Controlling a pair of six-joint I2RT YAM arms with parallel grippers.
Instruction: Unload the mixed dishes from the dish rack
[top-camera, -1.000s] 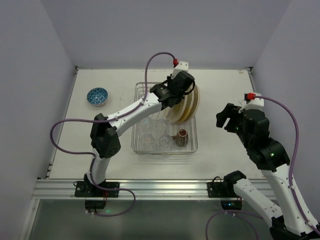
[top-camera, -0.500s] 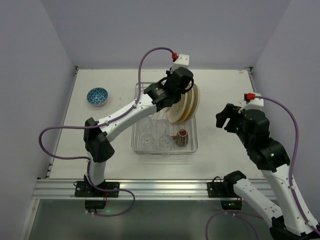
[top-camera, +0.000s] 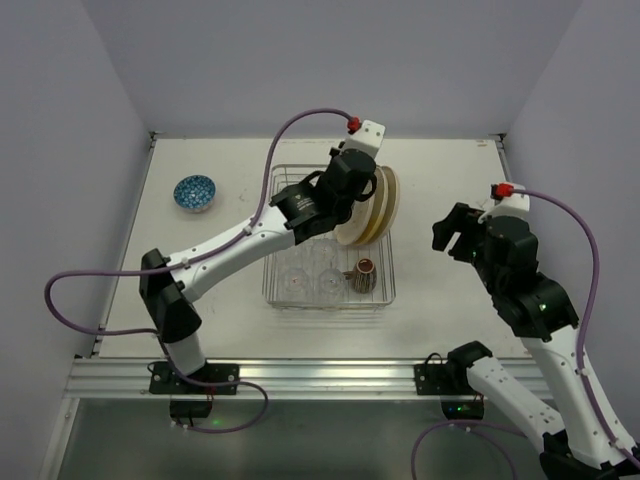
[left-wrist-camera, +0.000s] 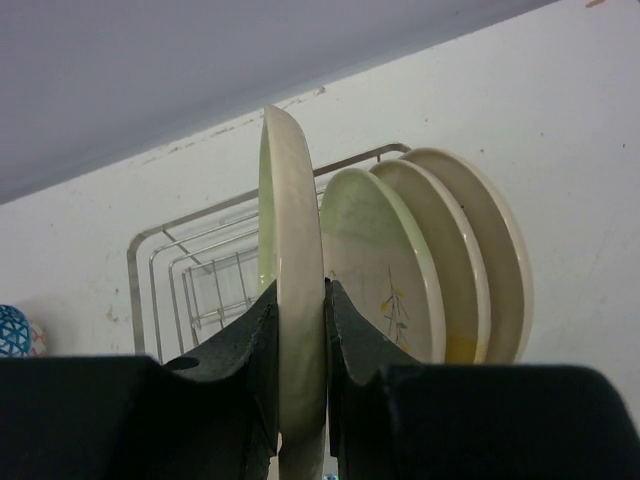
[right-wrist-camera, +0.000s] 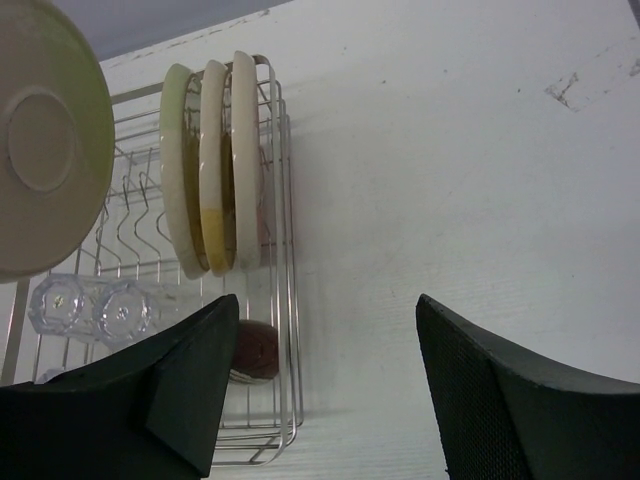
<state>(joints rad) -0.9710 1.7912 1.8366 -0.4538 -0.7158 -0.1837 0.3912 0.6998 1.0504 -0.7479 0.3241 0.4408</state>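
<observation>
From above, the left end effector (top-camera: 345, 200) hangs over the dish rack (top-camera: 385, 292), at its far side.

Left wrist: it is clamped on one plate (left-wrist-camera: 290, 200) by the rim, edge-on, probably to clear three racked plates (left-wrist-camera: 430, 250).

Right wrist: the right end effector (right-wrist-camera: 325, 320) is spread wide and empty, right of the rack.

white table (top-camera: 450, 180): dish rack (top-camera: 375, 298), blue bowl (top-camera: 194, 192)
</observation>
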